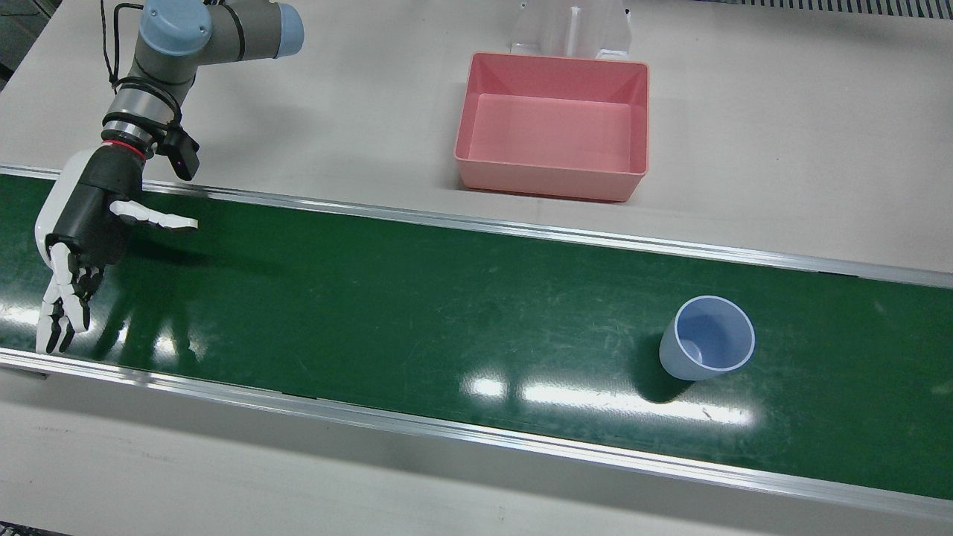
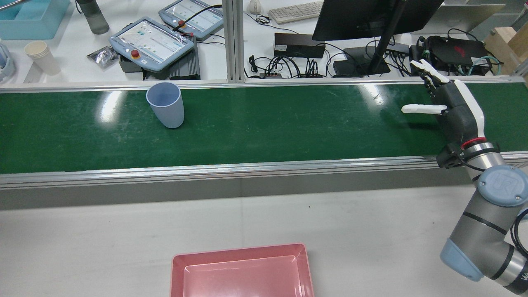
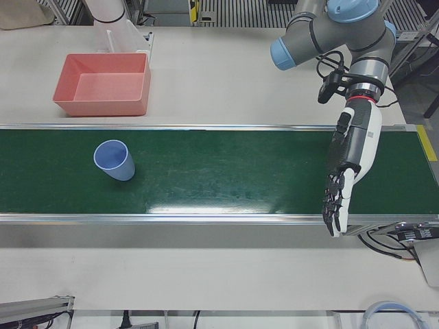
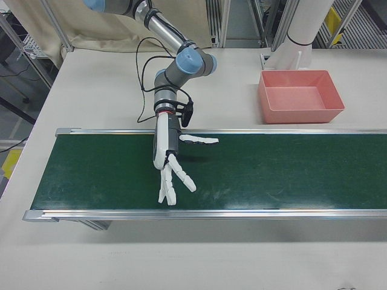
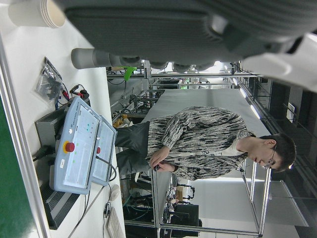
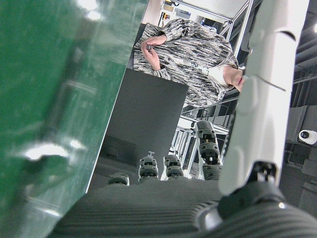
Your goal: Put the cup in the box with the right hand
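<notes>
Fingers [image 1: 63,305] of the right hand [image 1: 85,216] are spread and nearly straight, the thumb [image 1: 153,216] jutting sideways along the belt [image 1: 417,298]; they hold nothing and touch nothing. They point across the belt toward the operators' edge, not toward the cup [image 1: 707,339].

Taking the pink box [image 1: 551,182] as the mark: the right hand hovers over the belt well off to the robot's right of the box. The cup stands on the belt on the operators' side of the box and a little to its robot's-left side, well apart from the hand. So the cup lies far out along the belt in the direction the thumb points. It is upright, mouth up, its long axis vertical, narrowing toward the base.

The left hand [image 3: 350,164] is out of sight in the fixed views, fingers extended and empty. It looks no farther from the cup than the right hand, perhaps nearer. The task names the right hand, which likely needs a long sideways sweep past the box before closing round the cup's wall.
</notes>
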Tool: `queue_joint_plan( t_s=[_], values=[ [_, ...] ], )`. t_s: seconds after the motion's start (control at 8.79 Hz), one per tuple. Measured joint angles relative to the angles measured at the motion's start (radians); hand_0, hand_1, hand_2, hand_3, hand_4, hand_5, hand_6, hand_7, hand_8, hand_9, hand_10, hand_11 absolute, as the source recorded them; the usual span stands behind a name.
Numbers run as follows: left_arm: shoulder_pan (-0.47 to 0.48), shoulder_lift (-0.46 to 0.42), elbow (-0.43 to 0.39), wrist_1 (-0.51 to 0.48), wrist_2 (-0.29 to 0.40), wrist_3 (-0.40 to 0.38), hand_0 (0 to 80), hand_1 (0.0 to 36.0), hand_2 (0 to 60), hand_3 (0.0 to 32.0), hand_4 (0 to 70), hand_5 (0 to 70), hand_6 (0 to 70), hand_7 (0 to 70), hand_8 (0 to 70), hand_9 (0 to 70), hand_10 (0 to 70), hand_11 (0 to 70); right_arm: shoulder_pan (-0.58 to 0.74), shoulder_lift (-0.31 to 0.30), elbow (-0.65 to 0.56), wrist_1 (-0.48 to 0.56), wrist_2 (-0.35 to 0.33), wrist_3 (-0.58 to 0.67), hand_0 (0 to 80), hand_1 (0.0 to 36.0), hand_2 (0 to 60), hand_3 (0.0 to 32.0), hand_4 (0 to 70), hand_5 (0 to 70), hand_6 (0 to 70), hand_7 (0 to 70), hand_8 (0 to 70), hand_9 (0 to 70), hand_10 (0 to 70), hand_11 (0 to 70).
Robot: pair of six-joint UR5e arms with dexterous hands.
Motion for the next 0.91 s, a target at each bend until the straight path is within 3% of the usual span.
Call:
queue_joint_plan(
  t_s=[0.91],
  values=[
    [0.000,0.000,0.000,0.000,0.000,0.000,0.0,0.0,0.0,0.0,0.0,0.0,0.0,0.0,0.0,0.0,0.0,0.0,0.014,-0.003,-0.010,0.002,-0.002,-0.006,55.1,20.8,0.0,2.8,0.0,7.3,3.7,12.7,6.3,8.4,0.0,1.9]
  ],
)
